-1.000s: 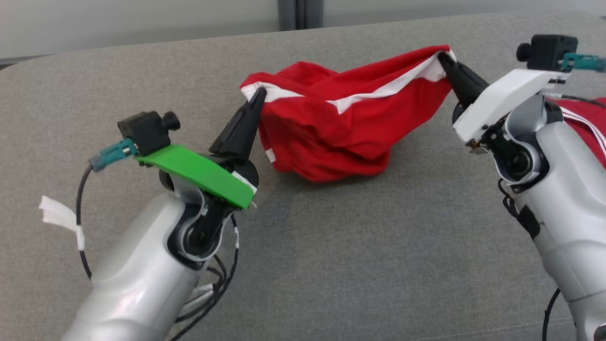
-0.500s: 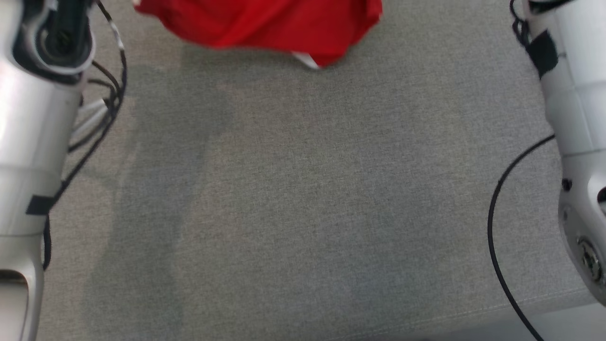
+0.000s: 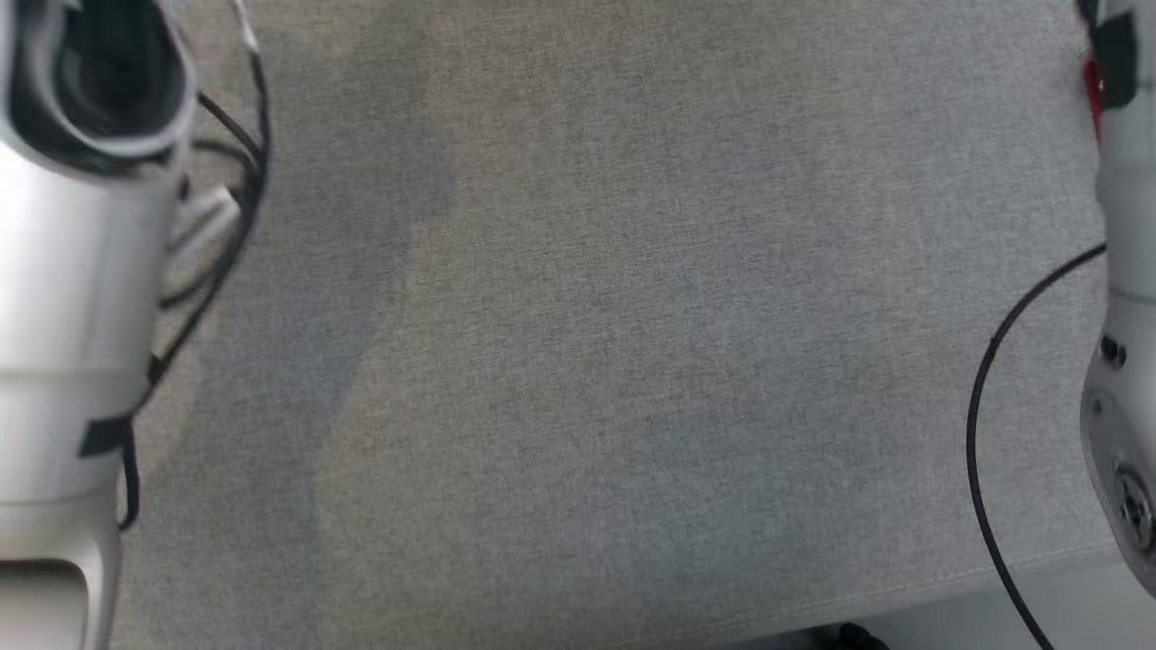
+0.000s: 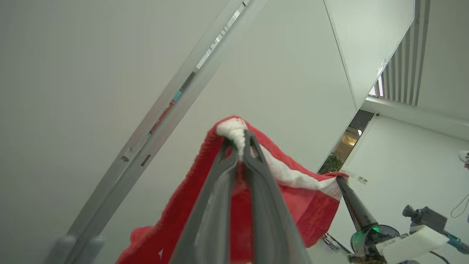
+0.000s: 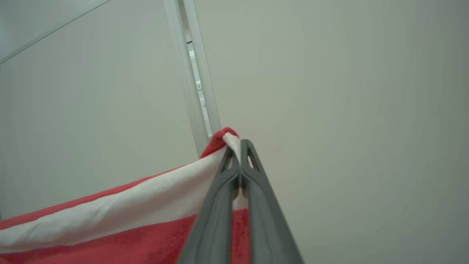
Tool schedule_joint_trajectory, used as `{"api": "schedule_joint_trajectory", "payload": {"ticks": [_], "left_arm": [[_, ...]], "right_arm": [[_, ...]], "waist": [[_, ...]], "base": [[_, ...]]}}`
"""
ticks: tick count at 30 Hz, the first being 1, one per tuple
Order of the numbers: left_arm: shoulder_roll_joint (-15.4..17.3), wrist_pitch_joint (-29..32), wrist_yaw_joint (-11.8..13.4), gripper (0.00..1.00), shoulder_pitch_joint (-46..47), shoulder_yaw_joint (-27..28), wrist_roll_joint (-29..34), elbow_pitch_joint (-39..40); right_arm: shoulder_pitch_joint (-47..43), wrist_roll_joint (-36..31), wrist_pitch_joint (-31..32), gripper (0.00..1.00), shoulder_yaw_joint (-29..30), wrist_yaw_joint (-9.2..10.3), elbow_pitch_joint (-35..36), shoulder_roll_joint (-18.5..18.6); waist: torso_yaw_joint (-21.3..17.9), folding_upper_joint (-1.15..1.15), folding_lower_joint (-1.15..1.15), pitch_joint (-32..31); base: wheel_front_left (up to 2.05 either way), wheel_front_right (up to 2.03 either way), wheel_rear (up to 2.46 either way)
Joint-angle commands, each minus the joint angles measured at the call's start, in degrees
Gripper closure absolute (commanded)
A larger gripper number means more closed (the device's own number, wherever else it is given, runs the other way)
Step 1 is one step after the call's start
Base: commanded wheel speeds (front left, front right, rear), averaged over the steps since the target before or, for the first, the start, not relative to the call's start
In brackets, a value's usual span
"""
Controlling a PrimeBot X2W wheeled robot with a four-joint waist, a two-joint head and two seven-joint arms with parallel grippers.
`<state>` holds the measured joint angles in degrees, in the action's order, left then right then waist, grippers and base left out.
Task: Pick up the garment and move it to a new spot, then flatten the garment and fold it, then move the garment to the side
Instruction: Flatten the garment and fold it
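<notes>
Left end effector (image 4: 240,137) and right end effector (image 5: 240,145) each pinched shut on a white-trimmed corner of the garment (image 4: 304,205), held taut above the surface (image 3: 578,361), probably to spread it for flattening.

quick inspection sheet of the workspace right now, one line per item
surface: grey fabric surface, shadowed towards the left
job's things: red garment with white band, lifted and stretched between both grippers
clutter: a bit of another red garment by the right arm
grippers: left gripper shut on the garment's white edge; right gripper shut on the white band at the other corner
cables: black cable loops beside right forearm; cable bundle hangs by left forearm
surroundings: pale wall, metal frame strip
</notes>
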<state>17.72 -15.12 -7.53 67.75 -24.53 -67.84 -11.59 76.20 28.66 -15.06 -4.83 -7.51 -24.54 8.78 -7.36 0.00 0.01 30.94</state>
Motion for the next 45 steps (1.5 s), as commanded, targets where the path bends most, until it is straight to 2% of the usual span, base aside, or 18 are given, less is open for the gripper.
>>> {"api": "schedule_joint_trajectory", "payload": {"ticks": [1,7,13,20,26,28,32,37,41,45], "left_arm": [[0.58,0.04,0.13,1.00,-3.21,-1.77,0.30,0.25],[0.76,0.02,0.13,1.00,-16.70,-9.63,2.21,-1.54],[3.04,0.01,0.13,1.00,-27.97,-18.01,3.12,-2.53],[6.53,0.02,0.13,1.00,-39.03,-23.51,2.13,0.34],[13.01,3.19,0.13,1.00,-43.90,-31.80,1.81,0.39],[14.46,4.43,0.13,1.00,-45.64,-32.87,0.33,1.09],[17.41,6.63,0.87,1.00,-49.65,-33.87,-2.67,3.13],[20.38,9.84,4.81,1.00,-54.21,-34.62,-6.35,9.50],[20.20,7.90,5.68,1.00,-54.69,-33.42,-6.44,14.02],[18.40,7.11,5.42,1.00,-51.71,-32.10,-6.09,14.13]], "right_arm": [[-3.62,1.19,-0.11,1.00,-2.15,0.04,-0.77,1.08],[-17.46,10.44,3.80,1.00,-10.54,0.05,-3.31,7.21],[-30.72,19.34,12.19,1.00,-14.14,0.02,0.97,14.32],[-47.84,26.13,24.92,1.00,-13.62,0.02,12.81,21.96],[-63.60,26.00,35.69,1.00,-8.46,0.02,22.28,24.82],[-68.68,25.90,40.22,1.00,-5.91,0.03,24.94,24.57],[-78.79,25.15,49.18,1.00,0.22,0.03,30.96,21.49],[-89.20,20.98,60.74,1.00,9.43,0.02,39.71,14.62],[-89.91,16.63,65.19,1.00,14.20,0.02,47.18,8.83],[-84.61,12.75,65.96,1.00,15.25,0.02,49.38,6.53]], "waist": [[0.99,0.00,-0.01,-0.12],[2.26,0.00,-0.01,-2.79],[2.50,0.00,-0.01,-8.29],[2.15,0.00,-0.01,-15.91],[1.64,0.00,-0.01,-21.30],[1.39,0.00,-0.01,-22.61],[0.71,0.00,-0.01,-24.41],[0.18,0.00,-0.01,-24.92],[0.41,0.00,-0.01,-24.27],[1.15,0.00,-0.01,-23.08]], "base": [[0.00,0.00,0.00],[0.00,0.00,0.00],[0.00,0.00,0.00],[0.00,0.00,0.00],[0.00,0.00,0.00],[0.00,0.00,0.00],[0.00,0.00,0.00],[0.00,0.00,0.00],[0.00,0.00,0.00],[0.00,0.00,0.00]]}}
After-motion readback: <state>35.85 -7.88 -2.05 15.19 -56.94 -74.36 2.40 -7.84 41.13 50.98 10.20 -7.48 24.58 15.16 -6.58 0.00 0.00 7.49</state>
